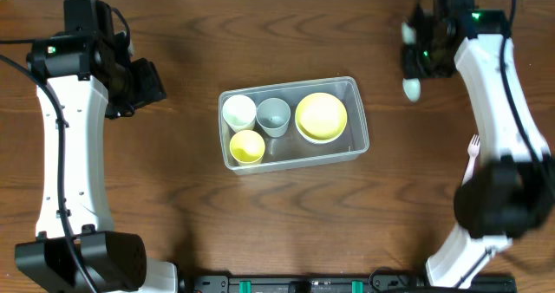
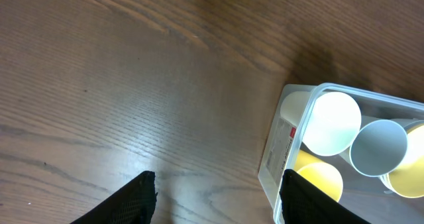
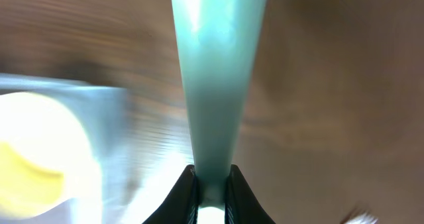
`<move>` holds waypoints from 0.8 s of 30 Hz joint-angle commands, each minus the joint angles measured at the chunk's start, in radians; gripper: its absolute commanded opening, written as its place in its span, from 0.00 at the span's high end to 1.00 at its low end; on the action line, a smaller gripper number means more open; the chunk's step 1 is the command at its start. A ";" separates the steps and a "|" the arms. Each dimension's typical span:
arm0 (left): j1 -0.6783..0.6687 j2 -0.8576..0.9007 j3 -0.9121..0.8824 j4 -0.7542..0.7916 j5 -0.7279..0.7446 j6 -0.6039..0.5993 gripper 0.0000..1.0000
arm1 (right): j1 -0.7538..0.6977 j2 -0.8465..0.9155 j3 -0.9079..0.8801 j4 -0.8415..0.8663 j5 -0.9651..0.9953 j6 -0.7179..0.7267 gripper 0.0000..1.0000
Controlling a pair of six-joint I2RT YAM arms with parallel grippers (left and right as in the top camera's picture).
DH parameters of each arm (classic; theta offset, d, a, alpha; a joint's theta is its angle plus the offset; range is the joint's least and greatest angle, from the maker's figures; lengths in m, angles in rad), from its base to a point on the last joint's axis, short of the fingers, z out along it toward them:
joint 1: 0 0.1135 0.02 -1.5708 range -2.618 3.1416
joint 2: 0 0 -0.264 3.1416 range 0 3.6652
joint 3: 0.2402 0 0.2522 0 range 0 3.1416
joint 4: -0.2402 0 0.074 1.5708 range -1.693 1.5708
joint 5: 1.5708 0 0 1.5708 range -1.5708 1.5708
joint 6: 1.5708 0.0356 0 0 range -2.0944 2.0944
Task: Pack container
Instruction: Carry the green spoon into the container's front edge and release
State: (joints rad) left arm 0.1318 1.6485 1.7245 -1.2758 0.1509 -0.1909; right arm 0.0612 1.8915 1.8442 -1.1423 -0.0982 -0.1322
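The clear container sits mid-table and holds a white cup, a grey cup, a yellow cup and a yellow bowl. My right gripper is above the table, right of the container, shut on a pale green utensil. In the right wrist view the fingers pinch its handle, with the blurred container at left. My left gripper is open and empty, left of the container. Its fingers flank bare wood beside the container's corner.
A pale pink fork lies on the wooden table at the right, near the right arm's base. The left arm's base stands at the front left.
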 commanded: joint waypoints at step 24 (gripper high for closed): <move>0.003 0.001 -0.006 -0.006 -0.005 -0.005 0.39 | 0.507 -0.111 -0.347 0.015 -0.108 -0.897 0.99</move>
State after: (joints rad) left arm 0.1318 1.6485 1.7245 -1.2762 0.1505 -0.1909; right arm 0.5652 1.7760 1.5291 -1.1450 -0.2050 -0.9840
